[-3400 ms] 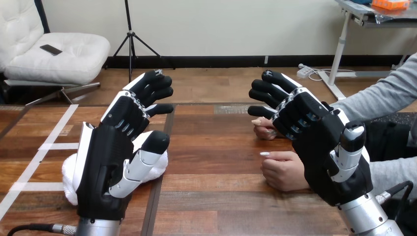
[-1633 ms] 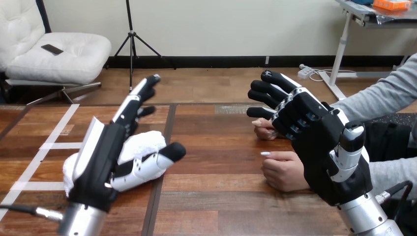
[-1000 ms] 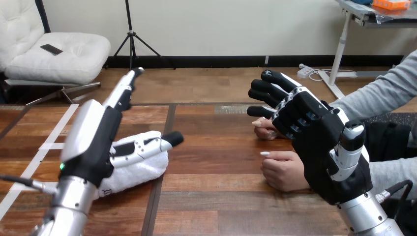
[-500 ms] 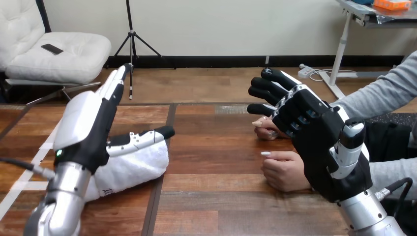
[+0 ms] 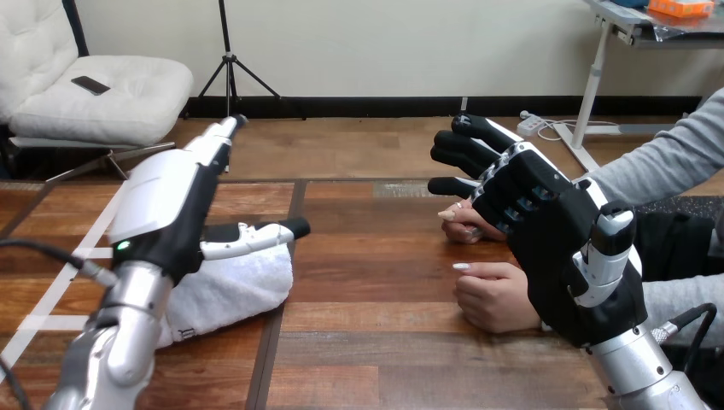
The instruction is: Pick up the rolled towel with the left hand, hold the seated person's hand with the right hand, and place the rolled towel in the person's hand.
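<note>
Head view: left hand (image 5: 166, 209) on towel (image 5: 243, 286)?

Left hand (image 5: 166, 209) edge-on, white shell toward camera, fingers straight, pointing away. Thumb (image 5: 256, 236) stretched over top of rolled towel (image 5: 235, 286) — contact unclear. Towel lies on table (image 5: 376, 342). Right hand (image 5: 555, 239) raised, fingers relaxed, holding nothing. 2 hands rest on table at right — person's near hand (image 5: 493, 296) loosely closed, person's far hand (image 5: 465, 224) partly behind right hand.
</note>
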`<action>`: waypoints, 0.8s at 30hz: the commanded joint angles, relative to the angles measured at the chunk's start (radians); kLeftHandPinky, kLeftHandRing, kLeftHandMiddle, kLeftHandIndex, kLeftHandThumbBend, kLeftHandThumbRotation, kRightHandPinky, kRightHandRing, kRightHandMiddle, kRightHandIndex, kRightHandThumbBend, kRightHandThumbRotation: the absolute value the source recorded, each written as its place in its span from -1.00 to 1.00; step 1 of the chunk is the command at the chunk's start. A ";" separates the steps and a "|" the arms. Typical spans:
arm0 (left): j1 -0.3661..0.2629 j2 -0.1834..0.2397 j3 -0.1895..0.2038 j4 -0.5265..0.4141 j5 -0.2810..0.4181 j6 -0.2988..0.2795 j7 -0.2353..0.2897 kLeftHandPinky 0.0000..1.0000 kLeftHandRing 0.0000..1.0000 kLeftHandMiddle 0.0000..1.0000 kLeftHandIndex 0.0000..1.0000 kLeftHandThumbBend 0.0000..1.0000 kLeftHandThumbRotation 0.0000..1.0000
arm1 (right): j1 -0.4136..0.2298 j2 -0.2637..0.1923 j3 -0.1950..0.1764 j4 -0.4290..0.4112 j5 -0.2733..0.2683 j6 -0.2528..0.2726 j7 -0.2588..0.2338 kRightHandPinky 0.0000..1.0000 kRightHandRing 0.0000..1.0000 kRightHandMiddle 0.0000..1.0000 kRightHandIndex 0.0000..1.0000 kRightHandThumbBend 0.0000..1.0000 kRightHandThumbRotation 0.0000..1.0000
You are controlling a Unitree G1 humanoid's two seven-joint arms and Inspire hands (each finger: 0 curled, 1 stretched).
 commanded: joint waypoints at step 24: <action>-0.265 0.047 -0.149 0.298 0.048 0.018 0.033 0.67 0.80 0.85 0.82 1.00 0.27 | -0.076 0.003 -0.022 -0.011 0.007 -0.025 -0.003 0.48 0.70 0.68 0.68 1.00 1.00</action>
